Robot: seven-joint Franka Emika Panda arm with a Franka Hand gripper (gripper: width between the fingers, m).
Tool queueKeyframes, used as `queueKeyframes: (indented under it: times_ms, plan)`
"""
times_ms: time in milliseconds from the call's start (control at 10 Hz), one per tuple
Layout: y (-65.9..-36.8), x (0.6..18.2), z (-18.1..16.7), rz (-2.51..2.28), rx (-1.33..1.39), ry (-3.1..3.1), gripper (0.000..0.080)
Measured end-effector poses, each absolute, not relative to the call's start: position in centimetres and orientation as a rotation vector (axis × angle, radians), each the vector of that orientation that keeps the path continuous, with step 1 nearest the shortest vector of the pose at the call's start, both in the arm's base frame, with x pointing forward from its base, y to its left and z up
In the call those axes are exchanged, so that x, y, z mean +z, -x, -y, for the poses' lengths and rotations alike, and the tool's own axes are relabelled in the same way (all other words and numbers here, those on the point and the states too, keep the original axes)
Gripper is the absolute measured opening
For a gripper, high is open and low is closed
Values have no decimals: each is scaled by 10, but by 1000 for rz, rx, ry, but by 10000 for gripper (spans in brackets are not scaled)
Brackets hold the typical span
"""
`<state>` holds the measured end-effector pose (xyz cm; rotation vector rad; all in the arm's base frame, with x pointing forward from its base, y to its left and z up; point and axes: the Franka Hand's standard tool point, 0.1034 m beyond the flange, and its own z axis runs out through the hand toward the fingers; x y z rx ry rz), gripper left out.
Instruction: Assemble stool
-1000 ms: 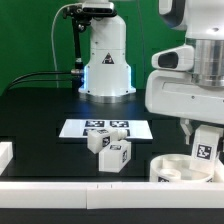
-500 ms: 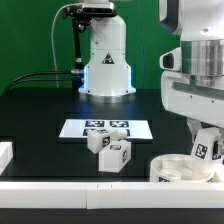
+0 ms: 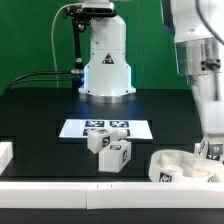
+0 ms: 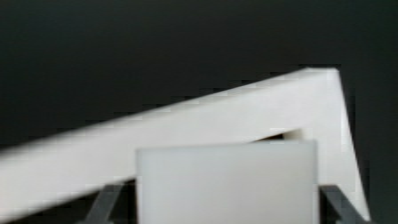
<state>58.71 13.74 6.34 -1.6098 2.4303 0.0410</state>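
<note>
The stool's round white seat (image 3: 183, 166) lies at the front of the exterior view's right, a tag on its side. My gripper (image 3: 211, 148) hangs over the seat's far right edge, shut on a white stool leg (image 3: 213, 152) with a tag on it. In the wrist view the leg (image 4: 228, 180) is a plain white block filling the gap between the two dark fingers (image 4: 116, 203), with my gripper (image 4: 228, 208) closed on its sides. Two more tagged legs (image 3: 99, 140) (image 3: 116, 154) stand side by side mid-table, well to the left of the gripper.
The marker board (image 3: 105, 127) lies flat behind the two loose legs. A long white rail (image 3: 80, 185) runs along the table's front edge, with another piece (image 3: 5, 153) at the left. In the wrist view a white rail corner (image 4: 196, 120) crosses the dark table beyond the held leg.
The arm has barely moved, but its bulky wrist has turned. The held leg has shifted slightly right at the seat's edge. The grip is unchanged.
</note>
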Motion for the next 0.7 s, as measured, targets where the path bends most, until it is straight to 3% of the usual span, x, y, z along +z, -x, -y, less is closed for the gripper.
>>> queueKeyframes:
  times_ms: [700]
  plan:
    - [-585, 62, -136, -2526, 90, 1419, 334]
